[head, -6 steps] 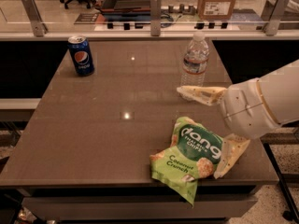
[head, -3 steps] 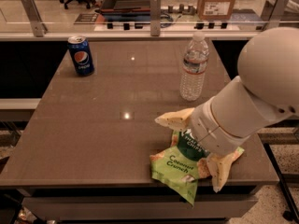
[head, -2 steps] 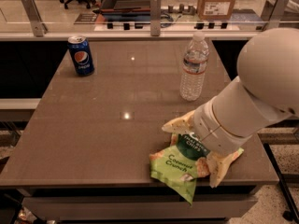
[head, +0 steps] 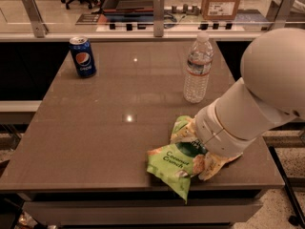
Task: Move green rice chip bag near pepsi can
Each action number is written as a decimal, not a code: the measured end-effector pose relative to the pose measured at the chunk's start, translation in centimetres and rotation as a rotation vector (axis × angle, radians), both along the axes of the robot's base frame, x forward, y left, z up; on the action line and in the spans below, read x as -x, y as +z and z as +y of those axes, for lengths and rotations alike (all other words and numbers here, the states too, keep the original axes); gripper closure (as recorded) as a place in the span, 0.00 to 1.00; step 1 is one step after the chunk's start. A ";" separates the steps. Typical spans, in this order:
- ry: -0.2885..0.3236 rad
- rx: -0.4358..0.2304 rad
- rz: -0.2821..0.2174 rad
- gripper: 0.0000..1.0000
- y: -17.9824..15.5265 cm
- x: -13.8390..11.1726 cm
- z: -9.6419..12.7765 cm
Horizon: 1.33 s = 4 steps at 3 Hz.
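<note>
The claw [head: 200, 149] is down at the front right of the worktop [head: 95, 142], right on top of the green rice chip bag [head: 174, 163]. The thick pale arm [head: 257, 104] reaches in from the right and its wrist covers the middle of the claw, so I cannot tell whether it is spread or pinching the bag.

The bag lies crumpled near the front edge of the worktop, its lower corner poking just past that edge. Its upper right part is hidden under the wrist, while the words "Coconut Crunch" show on the left part.

The pepsi can [head: 83, 57] stands upright at the far left corner, well apart from the bag. A clear water bottle [head: 198, 73] stands upright behind the bag, near the arm and close to the right side. Beyond the worktop, behind a glass rail, sits a cardboard box [head: 220, 1].
</note>
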<state>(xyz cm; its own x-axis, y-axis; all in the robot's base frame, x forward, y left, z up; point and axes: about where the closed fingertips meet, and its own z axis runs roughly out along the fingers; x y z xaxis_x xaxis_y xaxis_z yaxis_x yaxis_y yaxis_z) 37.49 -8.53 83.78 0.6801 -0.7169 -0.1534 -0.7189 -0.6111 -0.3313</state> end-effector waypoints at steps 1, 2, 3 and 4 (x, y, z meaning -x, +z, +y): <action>0.002 0.001 -0.001 0.88 0.0 0.0 0.1; 0.003 0.002 -0.002 1.00 0.1 0.1 0.1; 0.003 0.002 -0.003 1.00 0.1 0.1 0.1; 0.004 0.019 -0.034 1.00 1.6 -1.4 0.0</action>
<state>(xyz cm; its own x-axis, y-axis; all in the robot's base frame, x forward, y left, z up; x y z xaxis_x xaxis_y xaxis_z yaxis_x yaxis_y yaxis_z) 38.86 -8.55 85.41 0.6875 -0.7169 -0.1161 -0.7049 -0.6203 -0.3441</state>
